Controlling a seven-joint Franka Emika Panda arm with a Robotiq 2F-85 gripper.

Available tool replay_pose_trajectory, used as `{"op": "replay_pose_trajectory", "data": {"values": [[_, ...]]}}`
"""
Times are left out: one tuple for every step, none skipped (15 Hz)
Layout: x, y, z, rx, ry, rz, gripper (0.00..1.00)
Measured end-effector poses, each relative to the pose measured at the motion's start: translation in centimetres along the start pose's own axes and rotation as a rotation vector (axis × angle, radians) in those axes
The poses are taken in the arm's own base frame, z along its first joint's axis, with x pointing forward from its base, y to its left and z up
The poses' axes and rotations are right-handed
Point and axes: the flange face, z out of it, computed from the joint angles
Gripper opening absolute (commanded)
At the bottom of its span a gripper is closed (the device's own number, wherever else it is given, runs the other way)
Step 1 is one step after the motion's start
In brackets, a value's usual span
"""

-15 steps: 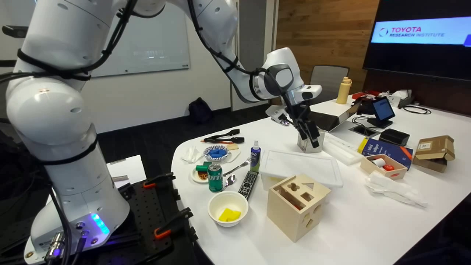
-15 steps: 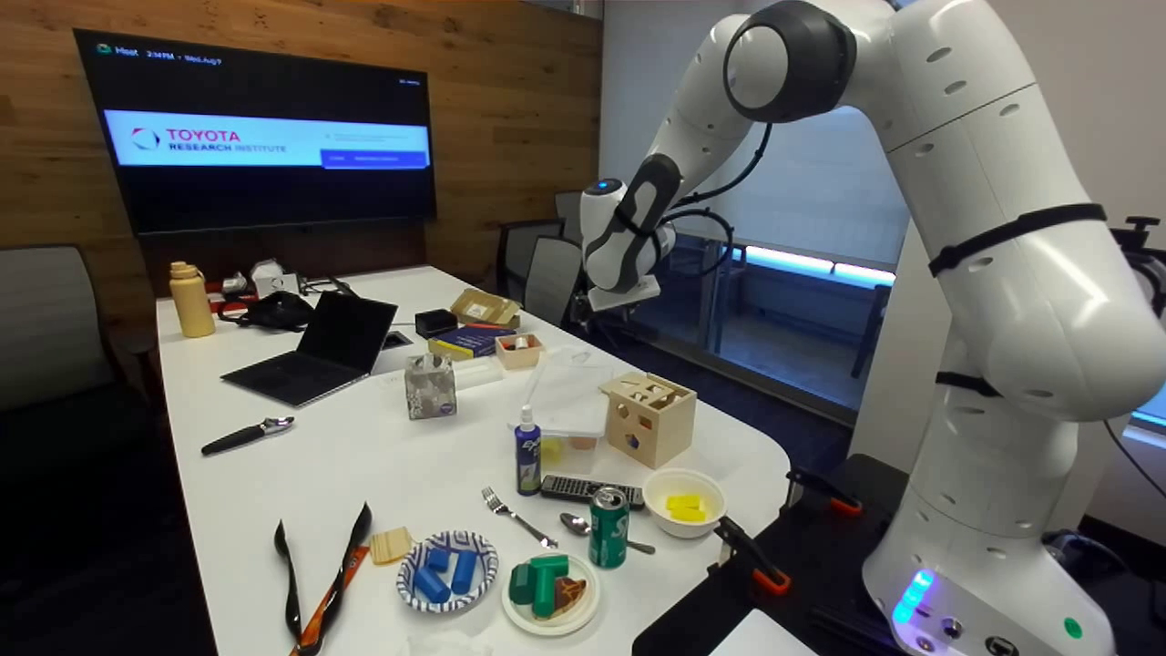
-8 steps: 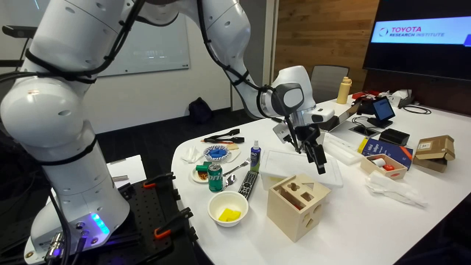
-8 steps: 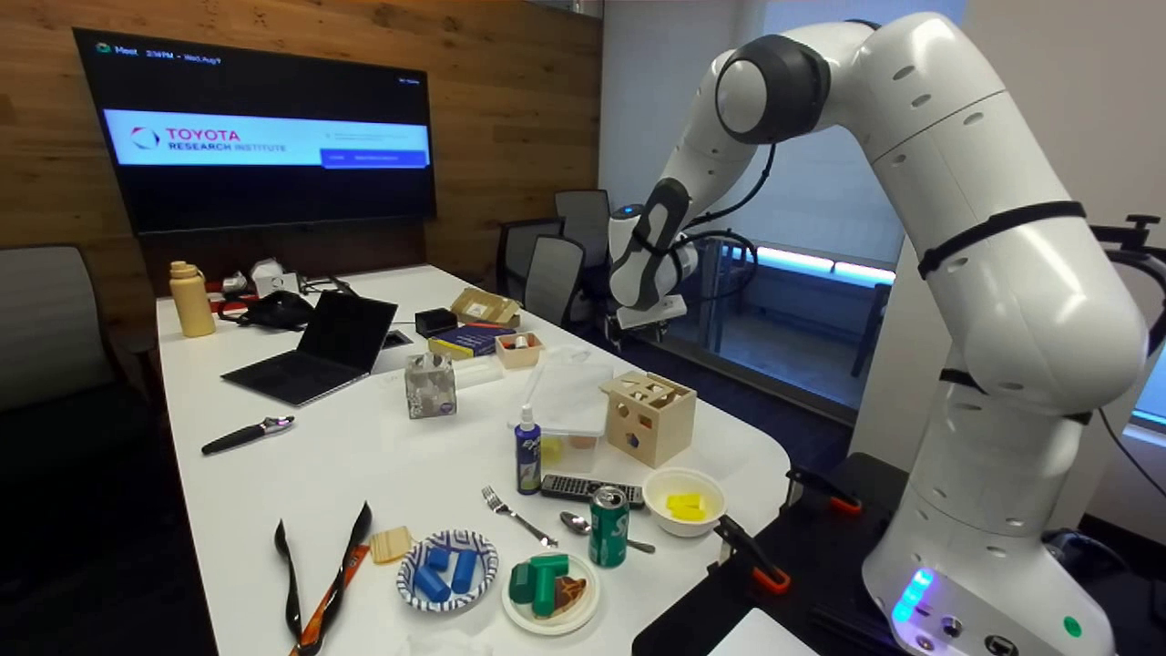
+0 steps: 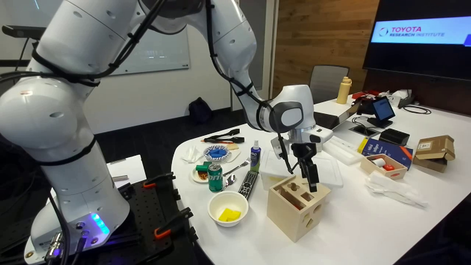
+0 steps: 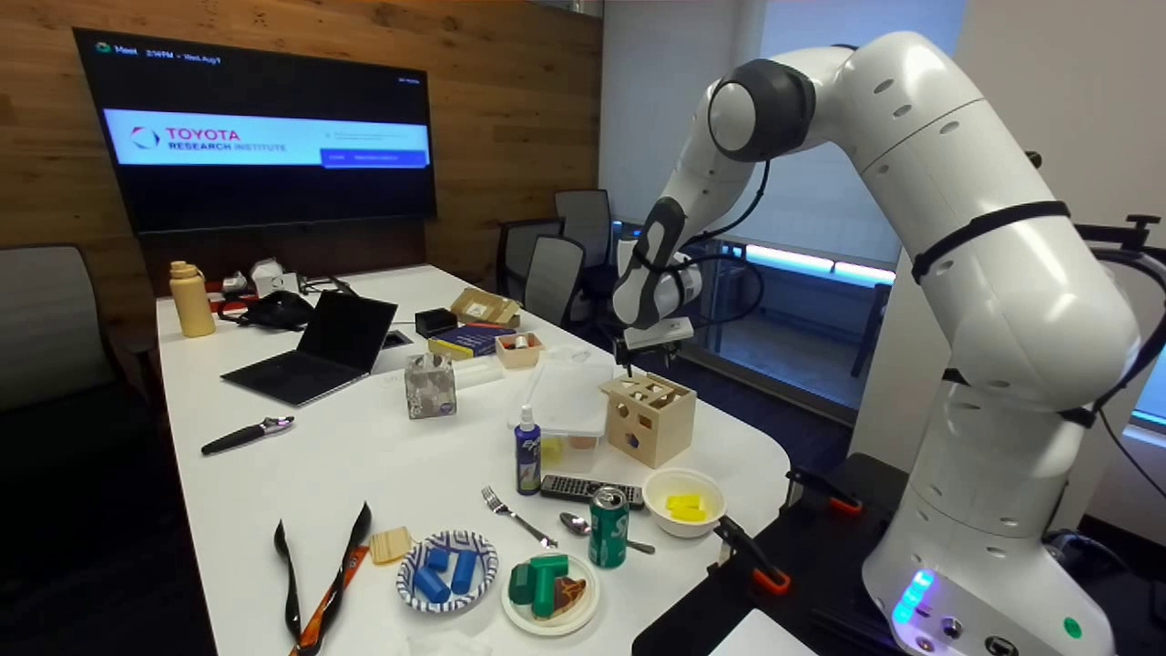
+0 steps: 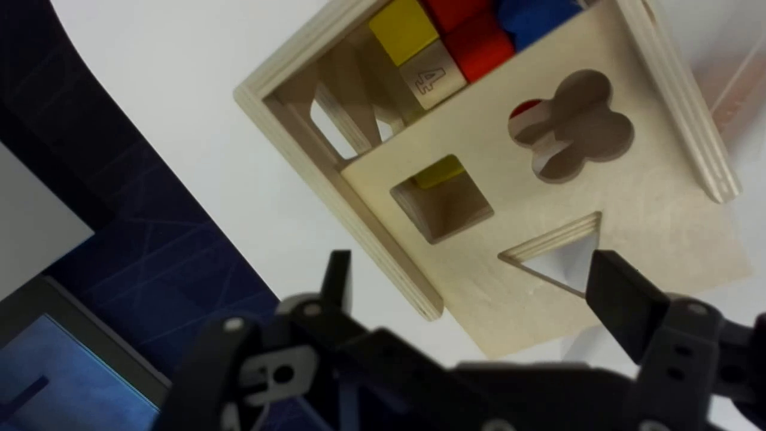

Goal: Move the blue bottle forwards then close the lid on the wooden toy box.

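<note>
The blue bottle (image 5: 255, 159) stands upright in both exterior views (image 6: 528, 457), beside the plastic container and the remote. The wooden toy box (image 5: 284, 217) stands nearer the table edge; it also shows in an exterior view (image 6: 671, 435). Its lid (image 7: 502, 164) is slid partly out, overhanging one end of the box. A gap at the opposite end shows yellow, red, blue and plain blocks inside. My gripper (image 7: 470, 266) is open and empty above the overhanging end of the lid (image 5: 300, 191). One fingertip appears over the triangle hole, the other beside the box. Contact cannot be told.
A clear plastic container (image 5: 331, 175) with a white lid sits right beside the toy box. A white bowl (image 5: 214, 206) with yellow blocks, a remote (image 5: 248, 184) and a green can (image 5: 215, 178) stand close by. A tissue box (image 6: 430, 392) stands further along the table.
My gripper has come down and back from above the plastic container to above the toy box's lid. The bottle, the box and the lid have not moved.
</note>
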Motion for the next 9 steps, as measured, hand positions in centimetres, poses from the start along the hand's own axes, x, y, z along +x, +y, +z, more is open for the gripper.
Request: {"op": "replay_pose_trajectory", "data": {"values": [[-0.2,0.1,0.4,-0.005,-0.006,0.001,1.00],[-0.3,0.2,0.9,-0.010,-0.012,0.002,1.00],[-0.5,0.2,1.3,-0.014,-0.018,0.003,1.00],[-0.7,0.2,1.8,-0.017,-0.024,0.004,1.00],[-0.9,0.2,2.2,-0.020,-0.031,0.007,1.00],[-1.1,0.2,2.7,-0.021,-0.037,0.014,1.00],[-1.2,0.2,3.0,-0.021,-0.042,0.021,1.00],[-1.2,0.2,3.1,-0.020,-0.044,0.028,1.00],[-1.1,0.2,3.1,-0.020,-0.049,0.034,1.00]]}}
